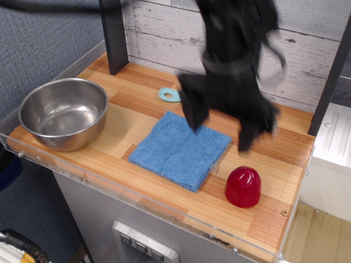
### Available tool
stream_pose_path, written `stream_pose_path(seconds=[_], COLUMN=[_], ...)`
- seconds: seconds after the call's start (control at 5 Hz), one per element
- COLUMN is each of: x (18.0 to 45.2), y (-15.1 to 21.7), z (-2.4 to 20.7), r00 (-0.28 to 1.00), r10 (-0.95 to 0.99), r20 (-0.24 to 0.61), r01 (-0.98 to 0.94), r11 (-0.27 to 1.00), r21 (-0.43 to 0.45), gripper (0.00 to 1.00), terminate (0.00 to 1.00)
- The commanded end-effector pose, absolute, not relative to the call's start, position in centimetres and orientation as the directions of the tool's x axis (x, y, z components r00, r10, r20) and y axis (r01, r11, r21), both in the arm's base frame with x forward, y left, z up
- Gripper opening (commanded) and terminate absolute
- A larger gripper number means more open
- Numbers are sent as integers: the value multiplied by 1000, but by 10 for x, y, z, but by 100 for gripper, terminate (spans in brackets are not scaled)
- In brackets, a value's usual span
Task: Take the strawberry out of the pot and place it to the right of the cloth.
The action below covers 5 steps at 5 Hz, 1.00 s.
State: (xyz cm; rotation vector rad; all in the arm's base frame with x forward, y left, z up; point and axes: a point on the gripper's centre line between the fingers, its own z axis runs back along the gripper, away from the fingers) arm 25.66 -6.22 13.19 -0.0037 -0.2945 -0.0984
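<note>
The small glossy red dome-shaped plastic strawberry stood flat-base-down on the striped wooden tabletop, just to the right of the square blue terry cloth and a little nearer the front edge than the cloth's middle — close to the cloth's right side but not touching it. Nothing held the strawberry. The cloth lay flat, turned so that one side ran parallel to the front edge.

Well to the left of the cloth sat the round shiny stainless-steel pot, upright, with only reflections showing inside it.

Above the cloth's back-right part hung the black tool, motion-blurred; its two dark fingers pointed downward and stood spread apart with nothing between them — open, clear of both cloth and strawberry.

Behind the cloth, the ring-shaped end of a light-teal brush handle showed on the tabletop; the rest of it was hidden behind the tool. A dark upright post stood behind and to the left of the cloth, against the whitewashed plank wall.
</note>
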Motion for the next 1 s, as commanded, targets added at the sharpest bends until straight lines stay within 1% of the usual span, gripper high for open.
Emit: stream_pose_path(seconds=[0.0, 0.6, 0.8], x=[223, 223, 223], y=[-29, -29, -29], z=[194, 194, 194], r00=[937, 937, 937], r10=[13, 13, 13], r20=[349, 349, 349], r01=[-14, -14, -14], r11=[1000, 1000, 1000], r21=[0, 0, 0], gripper=[100, 100, 100], terminate=[0, 0, 100])
